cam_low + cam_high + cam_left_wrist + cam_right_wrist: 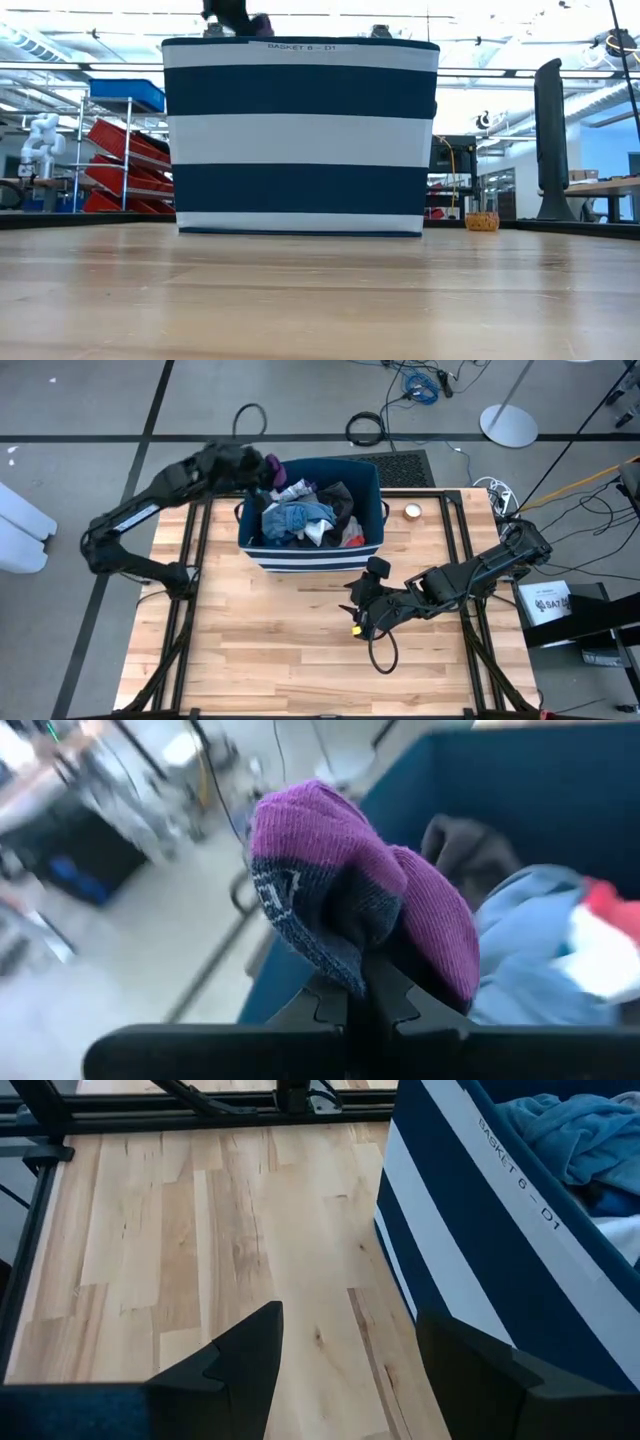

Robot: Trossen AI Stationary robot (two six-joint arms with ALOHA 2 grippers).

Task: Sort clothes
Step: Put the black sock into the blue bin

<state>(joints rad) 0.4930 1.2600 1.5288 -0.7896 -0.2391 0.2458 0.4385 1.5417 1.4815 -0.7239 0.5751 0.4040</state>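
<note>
Both arms are dark with slim jointed links, the right arm point(470, 572) trailing a looped black cable point(382, 650)

Bin point(312, 550): you'll find it far-centre on the table point(260, 650).
Clothes point(300, 520): heaped inside the bin.
Left gripper point(262, 468): over the bin's far-left corner, clamping a sock point(350, 890).
Right gripper point(352, 610): near-right of the bin, well above the table.
</note>
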